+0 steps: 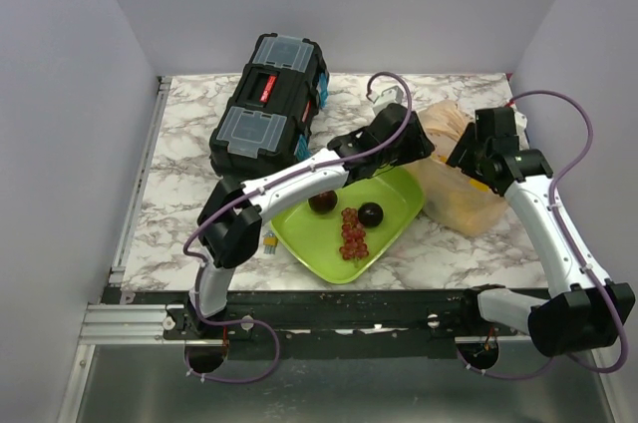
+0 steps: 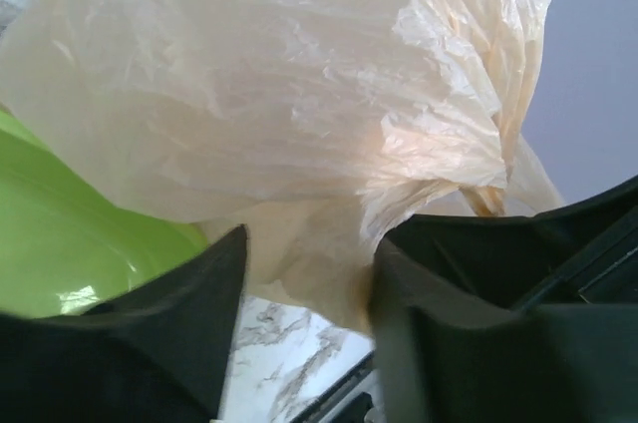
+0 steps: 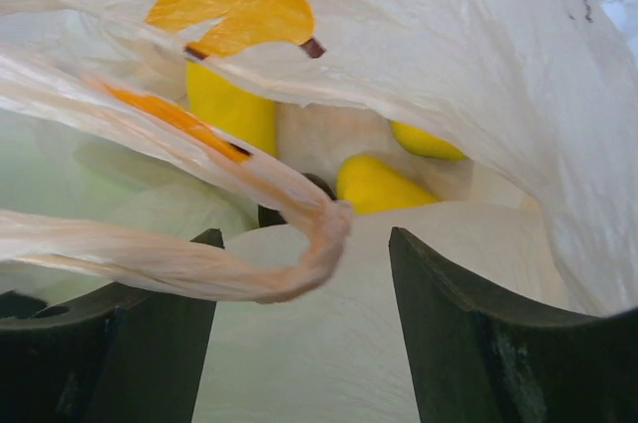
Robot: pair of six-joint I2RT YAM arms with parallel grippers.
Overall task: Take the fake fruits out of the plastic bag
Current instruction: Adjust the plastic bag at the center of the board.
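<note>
The peach plastic bag [image 1: 454, 179] stands at the right of the marble table, beside the green tray [image 1: 399, 199]. Two dark maroon fruits [image 1: 322, 203] [image 1: 370, 214] and a red grape bunch [image 1: 352, 235] lie in the tray. My left gripper [image 1: 417, 149] is at the bag's left side. In the left wrist view its jaws [image 2: 311, 243] stand apart around a hanging fold of the bag [image 2: 279, 74]. My right gripper [image 1: 469, 159] is at the bag's top, open [image 3: 304, 238], with a twisted bag handle [image 3: 299, 243] lying between its fingers. Yellow fruits [image 3: 374, 184] and a dark one [image 3: 271, 215] show inside.
A black toolbox [image 1: 269, 104] stands at the back left, close to the left arm. A small object [image 1: 269, 239] lies by the tray's left corner. Grey walls close in the table on three sides.
</note>
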